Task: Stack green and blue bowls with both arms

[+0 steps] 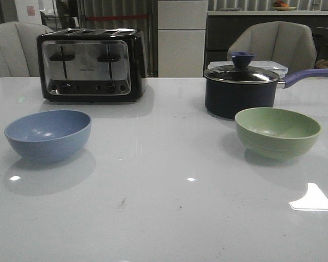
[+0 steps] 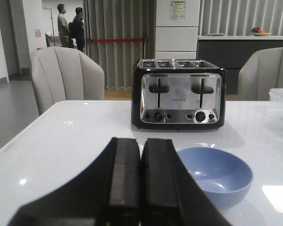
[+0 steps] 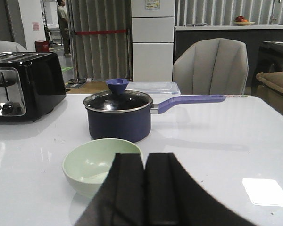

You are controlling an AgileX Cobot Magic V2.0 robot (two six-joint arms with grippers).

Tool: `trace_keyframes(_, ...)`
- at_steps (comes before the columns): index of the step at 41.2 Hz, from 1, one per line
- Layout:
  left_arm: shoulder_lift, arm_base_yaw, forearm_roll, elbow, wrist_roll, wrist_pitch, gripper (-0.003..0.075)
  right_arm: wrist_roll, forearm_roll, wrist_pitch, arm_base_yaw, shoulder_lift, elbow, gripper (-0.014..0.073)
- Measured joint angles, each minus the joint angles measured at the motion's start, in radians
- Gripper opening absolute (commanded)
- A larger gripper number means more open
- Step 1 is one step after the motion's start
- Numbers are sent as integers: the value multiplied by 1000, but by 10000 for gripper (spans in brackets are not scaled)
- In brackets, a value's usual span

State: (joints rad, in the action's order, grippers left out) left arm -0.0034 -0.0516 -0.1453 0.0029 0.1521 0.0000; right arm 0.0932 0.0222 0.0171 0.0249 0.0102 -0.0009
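Observation:
The dusty blue bowl stands empty on the left of the white table. The sage green bowl stands empty on the right, in front of the saucepan. Neither arm shows in the front view. In the left wrist view my left gripper is shut and empty, with the blue bowl just ahead of it and to one side. In the right wrist view my right gripper is shut and empty, with the green bowl just ahead, partly hidden behind the fingers.
A black and chrome toaster stands at the back left. A dark navy saucepan with a glass lid and a purple handle stands behind the green bowl. Grey chairs stand behind the table.

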Motion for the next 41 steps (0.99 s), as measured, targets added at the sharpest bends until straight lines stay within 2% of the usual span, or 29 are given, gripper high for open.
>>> trace_keyframes(6,0,0,0,-54,0,0,93,0,0,85,0,0,-118,55)
trace_keyframes(13,16,0,0,-256,0,25,93,0,18,192,0,-12,-288,55)
trace_keyframes(18,91,0,0,-412,0,111,93,0,20,284,0,-94,-408,55)
trace_keyframes(26,253,0,0,-614,0,350,93,0,20,445,0,-261,-542,55)
trace_keyframes(34,372,0,0,-645,0,542,93,0,20,555,0,-419,-557,55)
trace_keyframes(41,448,0,0,-619,0,618,93,0,22,589,0,-531,-557,55)
